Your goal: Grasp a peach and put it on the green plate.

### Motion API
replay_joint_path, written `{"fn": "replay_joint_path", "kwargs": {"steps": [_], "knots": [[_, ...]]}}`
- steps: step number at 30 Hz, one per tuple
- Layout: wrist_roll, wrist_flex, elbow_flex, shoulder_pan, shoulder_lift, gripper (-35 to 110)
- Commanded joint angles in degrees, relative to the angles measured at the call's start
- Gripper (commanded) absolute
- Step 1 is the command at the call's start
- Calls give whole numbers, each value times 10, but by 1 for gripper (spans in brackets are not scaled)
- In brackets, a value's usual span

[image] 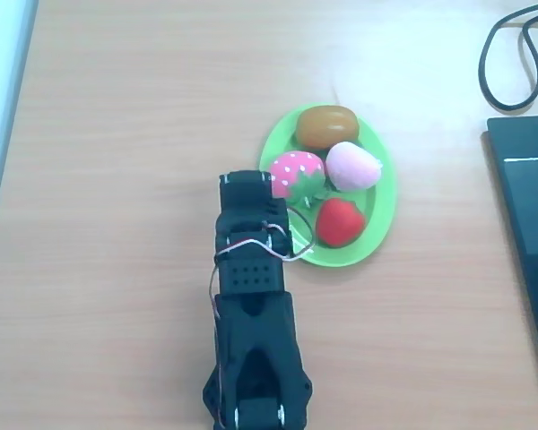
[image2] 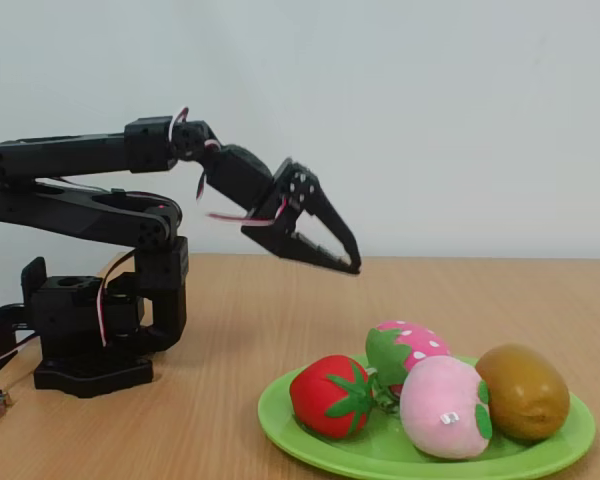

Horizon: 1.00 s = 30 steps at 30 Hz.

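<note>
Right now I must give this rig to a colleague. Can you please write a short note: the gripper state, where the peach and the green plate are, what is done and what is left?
Gripper: empty, jaws look shut, raised above the table beside the plate, touching nothing.
Peach: lying on the green plate, between the brown kiwi-like fruit and the red fruit, next to the dotted strawberry. In the fixed view it sits at the plate's front.
Done: the peach is on the plate and released.
Left: nothing for the placing itself; probably only bring the arm back to rest.
</note>
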Motion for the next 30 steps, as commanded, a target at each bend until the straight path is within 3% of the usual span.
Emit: {"fn": "replay_joint_path", "kwargs": {"steps": [1, 23, 30], "knots": [[13, -6, 38, -2, 35, -8], [1, -22, 214, -7, 166, -8], [9, 25, 227, -11, 166, -8]]}}
